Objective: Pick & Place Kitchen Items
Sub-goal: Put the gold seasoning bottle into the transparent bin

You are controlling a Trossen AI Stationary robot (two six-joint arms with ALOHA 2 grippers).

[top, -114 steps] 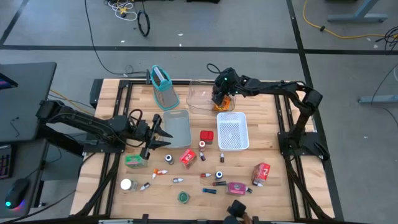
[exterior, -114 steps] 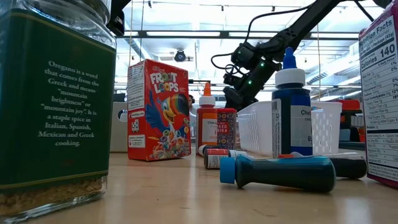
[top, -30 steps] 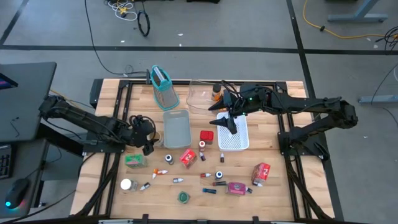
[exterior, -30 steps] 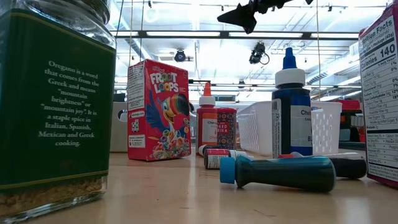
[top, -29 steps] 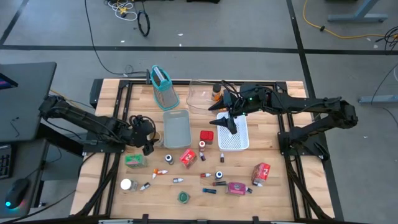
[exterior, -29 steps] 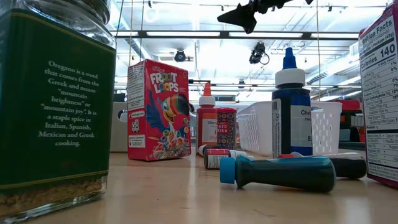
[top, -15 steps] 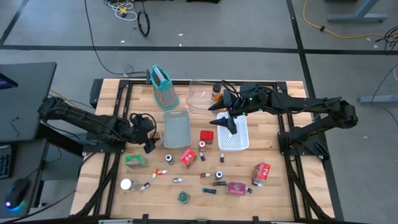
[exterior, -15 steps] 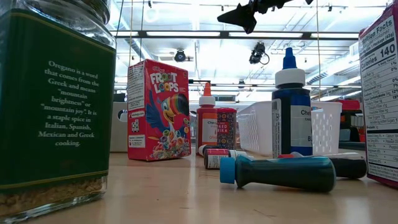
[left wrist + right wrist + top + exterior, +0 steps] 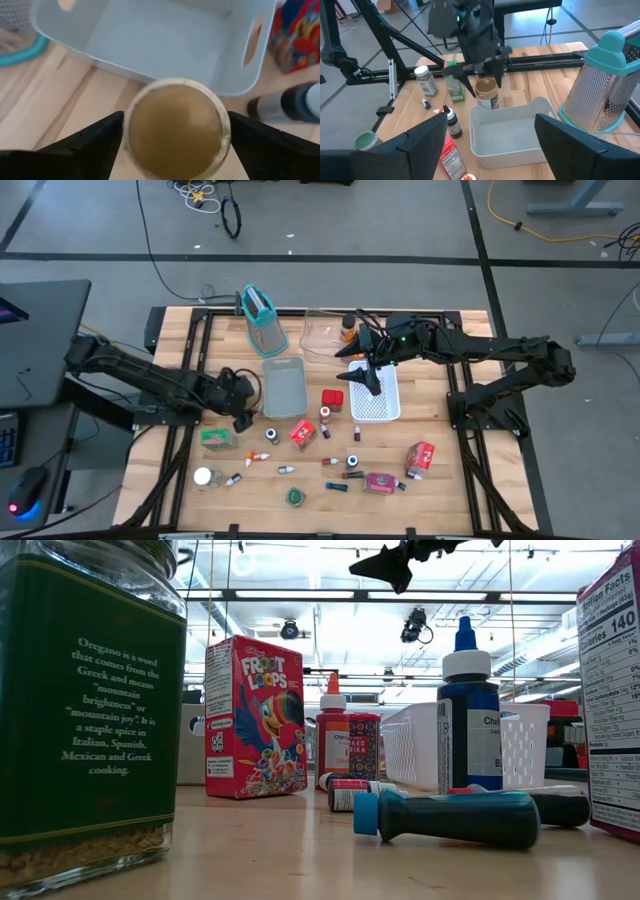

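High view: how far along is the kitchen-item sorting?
Done: an orange bottle appears to sit in the clear tray. In hand: the open left claw straddles a gold-lidded jar beside the empty grey bin; the open right claw hovers over the white basket. Left: the Froot Loops box and vials.

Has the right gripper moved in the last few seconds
Yes. The right gripper was back over the clear bin at the table's far edge; now it hangs open above the white basket, nearer the table's middle.

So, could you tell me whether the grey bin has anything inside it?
No, the left wrist view shows the grey bin with a bare floor.
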